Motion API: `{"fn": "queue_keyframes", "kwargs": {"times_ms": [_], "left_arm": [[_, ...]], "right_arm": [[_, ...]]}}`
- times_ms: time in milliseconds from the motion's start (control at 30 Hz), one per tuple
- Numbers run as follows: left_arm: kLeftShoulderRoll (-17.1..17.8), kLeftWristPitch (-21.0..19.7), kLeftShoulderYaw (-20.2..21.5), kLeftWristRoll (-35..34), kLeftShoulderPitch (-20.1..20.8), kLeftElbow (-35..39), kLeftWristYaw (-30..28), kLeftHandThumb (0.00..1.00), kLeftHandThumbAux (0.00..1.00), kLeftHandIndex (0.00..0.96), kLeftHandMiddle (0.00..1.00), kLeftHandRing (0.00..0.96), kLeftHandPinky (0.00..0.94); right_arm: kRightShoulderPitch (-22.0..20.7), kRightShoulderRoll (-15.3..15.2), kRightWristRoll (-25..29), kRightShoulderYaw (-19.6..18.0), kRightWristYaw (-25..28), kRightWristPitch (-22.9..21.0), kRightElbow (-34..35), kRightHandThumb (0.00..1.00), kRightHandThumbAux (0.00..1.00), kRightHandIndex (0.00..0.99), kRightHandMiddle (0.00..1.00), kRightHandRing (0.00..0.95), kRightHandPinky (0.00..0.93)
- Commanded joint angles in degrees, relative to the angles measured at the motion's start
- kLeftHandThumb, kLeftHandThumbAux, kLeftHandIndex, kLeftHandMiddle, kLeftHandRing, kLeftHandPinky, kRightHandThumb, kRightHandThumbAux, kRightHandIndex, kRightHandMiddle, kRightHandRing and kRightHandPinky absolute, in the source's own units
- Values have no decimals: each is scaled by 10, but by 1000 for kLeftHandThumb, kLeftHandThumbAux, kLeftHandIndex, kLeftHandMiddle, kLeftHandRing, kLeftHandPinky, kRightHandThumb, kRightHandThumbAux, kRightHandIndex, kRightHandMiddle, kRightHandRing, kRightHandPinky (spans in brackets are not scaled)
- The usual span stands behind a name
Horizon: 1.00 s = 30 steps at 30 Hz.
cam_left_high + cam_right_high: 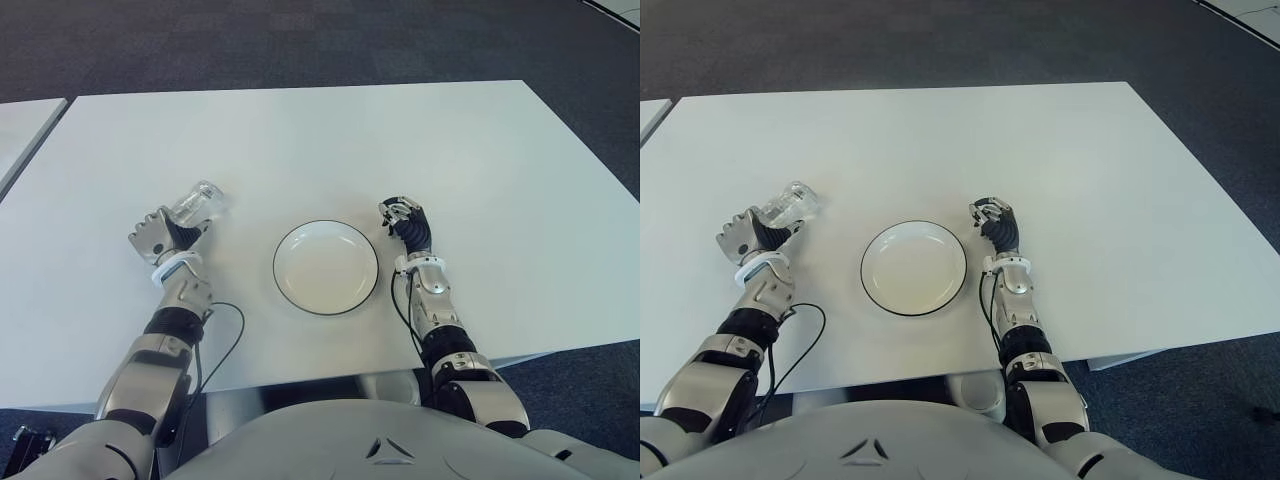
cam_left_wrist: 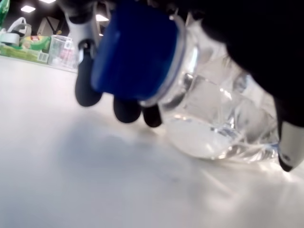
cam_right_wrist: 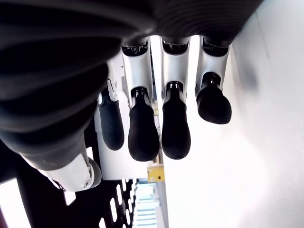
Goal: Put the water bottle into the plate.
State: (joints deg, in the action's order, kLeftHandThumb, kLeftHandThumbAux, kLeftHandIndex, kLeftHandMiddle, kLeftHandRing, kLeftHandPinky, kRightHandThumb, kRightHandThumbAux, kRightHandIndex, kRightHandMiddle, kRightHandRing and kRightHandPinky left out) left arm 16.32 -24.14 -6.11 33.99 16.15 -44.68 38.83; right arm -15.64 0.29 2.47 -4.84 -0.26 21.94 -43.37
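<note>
while left hand [image 1: 160,238] grips water bottle [image 1: 198,204] — plate [image 1: 326,267] sits apart, right hand [image 1: 405,221] loosely curled.

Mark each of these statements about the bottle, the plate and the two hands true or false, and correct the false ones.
1. The left hand grips the water bottle. True.
2. The water bottle already lies in the plate. False: it is left of the plate, apart from it, low over the table.
3. The bottle's cap is blue. True.
4. The right hand holds a cup. False: its fingers hold nothing; it shows just right of the plate.
5. The plate holds food. False: nothing lies in it.
</note>
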Motion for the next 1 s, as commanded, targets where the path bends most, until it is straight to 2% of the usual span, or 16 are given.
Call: {"fn": "queue_keyframes", "kwargs": {"times_ms": [33, 167, 567, 1000], "left_arm": [[-20, -10, -10, -21, -36, -29, -35, 719, 690, 437, 706, 702, 687], [-18, -10, -14, -18, -35, -32, -37, 722, 690, 438, 722, 718, 699], [-14, -16, -21, -25, -37, -23, -53, 734, 690, 445, 780, 787, 827], [-15, -13, -11, -38, -48, 10, -64, 738, 693, 445, 816, 822, 850]], "right_arm": [[30, 5, 1, -1, -3, -47, -29, 702, 727, 438, 781, 770, 765], [30, 6, 0, -1, -4, -46, -28, 702, 727, 438, 783, 770, 767], [25, 7, 0, -3, -8, -43, -37, 702, 727, 438, 786, 772, 765], [18, 5, 1, -4, -5, -39, -49, 701, 727, 438, 789, 774, 766]]}}
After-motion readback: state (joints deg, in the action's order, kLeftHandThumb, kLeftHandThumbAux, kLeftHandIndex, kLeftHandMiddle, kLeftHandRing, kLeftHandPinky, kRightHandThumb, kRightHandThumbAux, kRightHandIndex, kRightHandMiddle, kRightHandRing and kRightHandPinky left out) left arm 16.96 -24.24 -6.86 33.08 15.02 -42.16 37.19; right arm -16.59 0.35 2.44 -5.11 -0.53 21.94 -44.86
